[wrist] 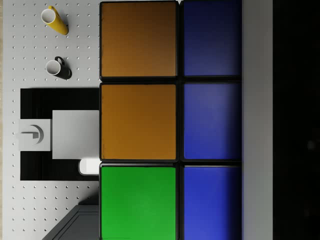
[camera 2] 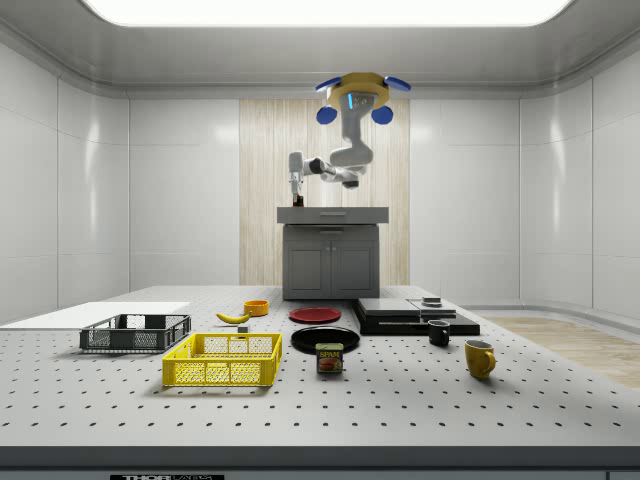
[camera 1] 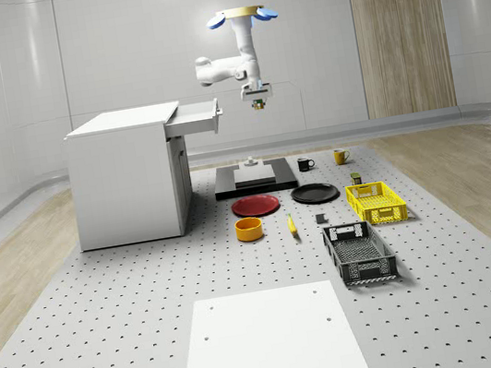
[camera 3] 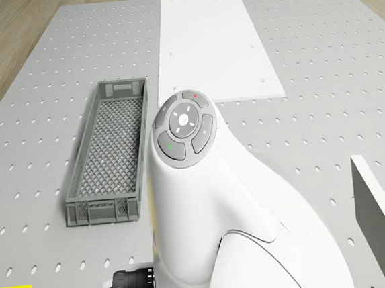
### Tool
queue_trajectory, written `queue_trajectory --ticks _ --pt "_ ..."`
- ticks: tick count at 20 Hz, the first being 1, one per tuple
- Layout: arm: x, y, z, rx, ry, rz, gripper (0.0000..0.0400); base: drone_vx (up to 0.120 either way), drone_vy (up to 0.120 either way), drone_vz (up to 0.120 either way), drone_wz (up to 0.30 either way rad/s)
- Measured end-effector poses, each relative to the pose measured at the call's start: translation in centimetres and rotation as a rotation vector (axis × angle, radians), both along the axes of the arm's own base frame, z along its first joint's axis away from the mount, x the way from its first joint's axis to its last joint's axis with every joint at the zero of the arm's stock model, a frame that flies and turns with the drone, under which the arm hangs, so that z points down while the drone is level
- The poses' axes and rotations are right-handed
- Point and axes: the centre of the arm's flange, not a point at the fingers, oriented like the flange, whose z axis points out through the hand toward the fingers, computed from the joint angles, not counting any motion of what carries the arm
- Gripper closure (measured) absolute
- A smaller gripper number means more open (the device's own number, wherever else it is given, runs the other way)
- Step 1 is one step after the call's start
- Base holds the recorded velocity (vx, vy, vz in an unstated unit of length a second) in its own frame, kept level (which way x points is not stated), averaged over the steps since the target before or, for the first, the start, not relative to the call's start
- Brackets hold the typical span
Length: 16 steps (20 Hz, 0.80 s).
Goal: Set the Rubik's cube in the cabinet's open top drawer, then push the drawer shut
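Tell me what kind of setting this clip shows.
Probably a simulated robotics lab: a perforated work table in a bare panelled room, a white cabinet with its top drawer open, and sorting crates, plates and mugs laid out.

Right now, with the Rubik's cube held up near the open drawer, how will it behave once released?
Likely rigid: the Rubik's cube shows flat, square tiles, so it should land without rolling. Its smooth faces might slip in the jaws. My arm hovers beside the cabinet, holding the cube near the open top drawer.
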Motion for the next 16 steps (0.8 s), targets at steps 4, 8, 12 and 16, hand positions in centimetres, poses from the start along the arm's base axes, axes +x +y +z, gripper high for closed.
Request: queue_trajectory --ticks 4,8,12,16 --pt "0.00 0.00 0.00 0.000 0.000 0.000 0.0075 0.000 -0.120 0.120 0.000" --pt "0.00 0.00 0.00 0.000 0.000 0.000 0.0075 0.000 -0.120 0.120 0.000" --pt "0.00 0.00 0.00 0.000 0.000 0.000 0.0075 0.000 -0.120 0.120 0.000" --pt "0.00 0.00 0.00 0.000 0.000 0.000 0.0075 0.000 -0.120 0.120 0.000"
